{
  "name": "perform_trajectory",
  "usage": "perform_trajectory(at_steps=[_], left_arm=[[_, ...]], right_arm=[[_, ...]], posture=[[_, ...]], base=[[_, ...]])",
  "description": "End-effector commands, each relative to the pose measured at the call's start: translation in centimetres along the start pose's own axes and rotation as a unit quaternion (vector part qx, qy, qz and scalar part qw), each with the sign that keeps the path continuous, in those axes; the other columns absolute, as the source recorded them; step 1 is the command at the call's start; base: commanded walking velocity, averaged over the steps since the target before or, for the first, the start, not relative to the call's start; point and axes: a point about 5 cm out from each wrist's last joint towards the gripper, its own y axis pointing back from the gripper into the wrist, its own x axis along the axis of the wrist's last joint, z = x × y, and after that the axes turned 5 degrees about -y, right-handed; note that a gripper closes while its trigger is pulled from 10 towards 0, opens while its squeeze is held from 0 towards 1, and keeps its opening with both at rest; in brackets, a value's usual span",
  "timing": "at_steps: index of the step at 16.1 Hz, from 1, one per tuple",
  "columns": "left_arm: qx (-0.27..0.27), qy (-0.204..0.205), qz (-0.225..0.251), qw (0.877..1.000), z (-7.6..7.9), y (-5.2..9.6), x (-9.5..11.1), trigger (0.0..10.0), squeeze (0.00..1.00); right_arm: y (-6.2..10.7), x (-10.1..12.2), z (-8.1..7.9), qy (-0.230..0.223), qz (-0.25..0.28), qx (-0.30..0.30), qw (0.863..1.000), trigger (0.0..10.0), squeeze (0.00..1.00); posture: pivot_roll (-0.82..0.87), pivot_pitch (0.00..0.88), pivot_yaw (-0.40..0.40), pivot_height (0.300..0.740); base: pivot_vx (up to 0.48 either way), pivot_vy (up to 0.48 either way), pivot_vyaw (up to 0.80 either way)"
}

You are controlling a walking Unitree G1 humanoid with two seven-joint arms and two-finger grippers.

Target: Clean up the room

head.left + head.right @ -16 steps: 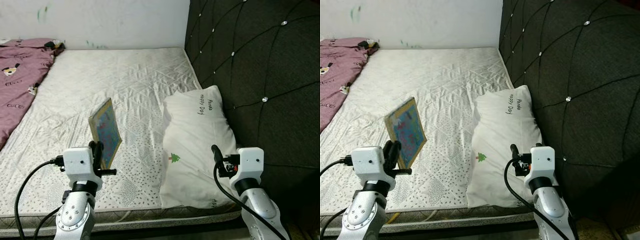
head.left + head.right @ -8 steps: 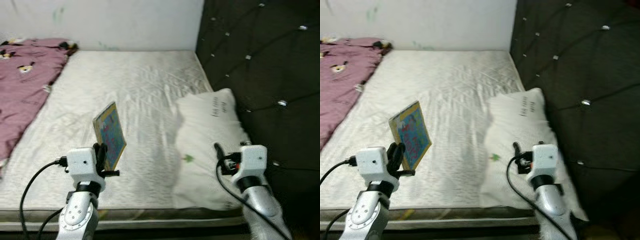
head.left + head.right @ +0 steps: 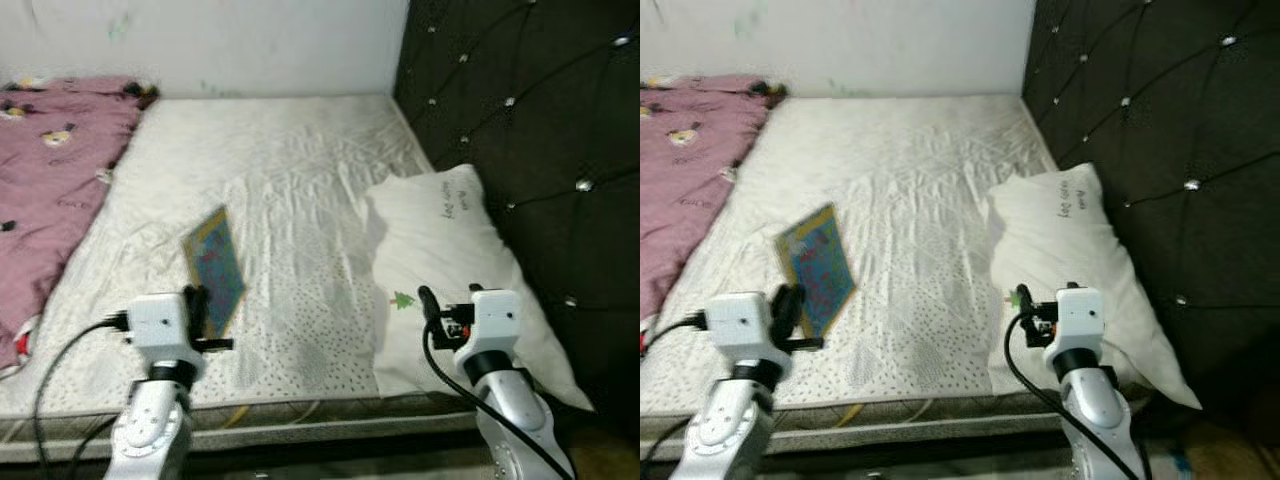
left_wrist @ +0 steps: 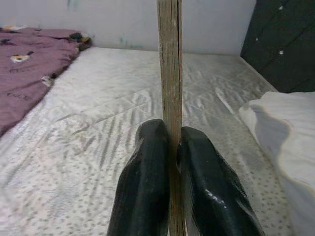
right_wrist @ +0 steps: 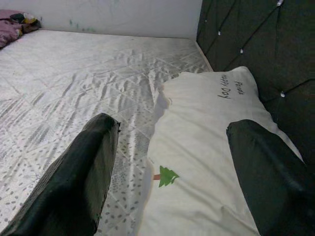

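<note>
My left gripper is shut on a thin board book with a colourful blue cover. It holds the book upright above the near part of the white mattress. In the left wrist view the book's edge stands clamped between the two black fingers. My right gripper is open and hovers over the near end of a white pillow with a small green tree print. Nothing lies between its fingers.
A dark quilted headboard rises along the right side of the bed. A pink blanket with cartoon prints covers the far left of the mattress. A white wall closes the far end. The mattress's front edge runs just before me.
The camera has shifted, so the bed sits differently in view and more of the pink blanket shows. Both grippers keep their poses; the book stays in the left one.
</note>
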Motion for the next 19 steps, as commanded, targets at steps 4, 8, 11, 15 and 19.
perform_trajectory(at_steps=[4,8,11,15,19], left_arm=[[-0.001,0.003,0.02,1.0,0.15,-0.16,0.79,10.0,0.0],[0.0,0.005,0.019,1.0,0.21,-0.15,0.75,10.0,0.0],[-0.012,0.008,0.021,1.0,0.53,-0.27,0.9,10.0,0.0],[-0.012,0.011,0.02,1.0,0.61,-0.4,0.91,10.0,0.0],[-0.012,0.011,0.021,1.0,0.61,-0.46,0.94,10.0,0.0]], right_arm=[[-0.2,0.2,0.12,0.001,0.001,-0.001,1.0,10.0,0.0],[-0.3,0.24,0.15,0.0,0.0,-0.001,1.0,10.0,0.0],[-0.32,0.49,-0.05,0.001,0.005,0.002,1.0,10.0,0.0],[-0.2,0.25,0.07,-0.007,-0.003,-0.004,1.0,10.0,0.0],[-0.27,0.33,-0.18,-0.004,0.002,0.001,1.0,10.0,0.0]], posture=[[0.03,0.054,0.03,0.74],[0.03,0.057,0.028,0.74],[0.03,0.061,0.029,0.74],[0.03,0.064,0.031,0.74],[0.03,0.067,0.034,0.74]], base=[[0.0,0.0,0.0],[0.0,0.0,-0.56],[0.0,0.0,0.0],[0.0,0.0,-0.8],[0.0,0.0,-0.6]])
